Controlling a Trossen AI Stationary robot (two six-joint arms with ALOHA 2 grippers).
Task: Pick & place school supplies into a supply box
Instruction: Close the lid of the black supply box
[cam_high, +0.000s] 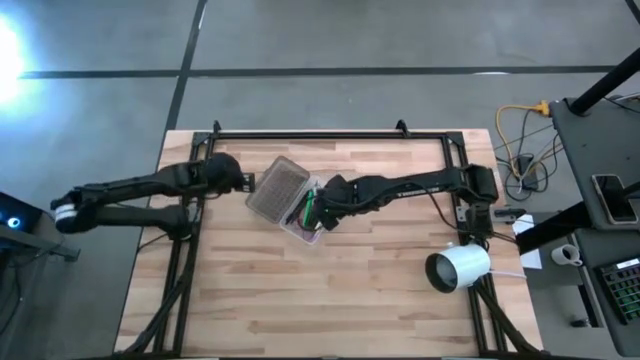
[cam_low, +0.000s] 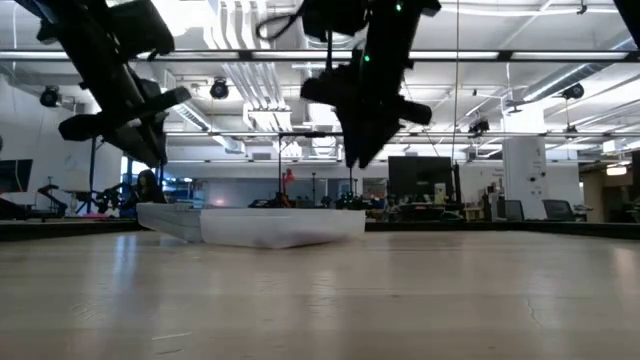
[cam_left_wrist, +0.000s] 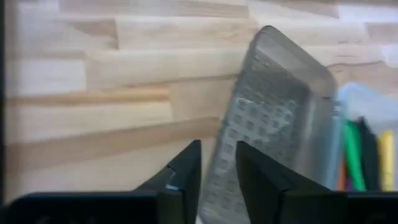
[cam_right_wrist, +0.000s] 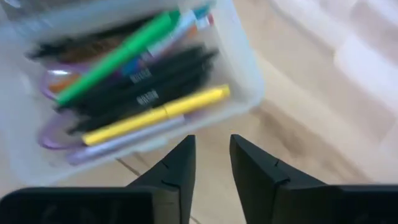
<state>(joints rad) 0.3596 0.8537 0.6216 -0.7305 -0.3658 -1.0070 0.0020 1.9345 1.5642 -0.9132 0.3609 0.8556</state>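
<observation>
With supplies (cam_right_wrist: 130, 93) already lying in the supply box (cam_high: 285, 190) at frame centre, both the left gripper (cam_left_wrist: 217, 171) and right gripper (cam_right_wrist: 211, 165) are hovering slightly parted and empty, risking knocking the lid.

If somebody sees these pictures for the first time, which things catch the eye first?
The open supply box lies mid-table with its ribbed grey half folded out. Its clear half holds a green marker, black pens and a yellow pencil. Both grippers flank it: left gripper, right gripper.
</observation>
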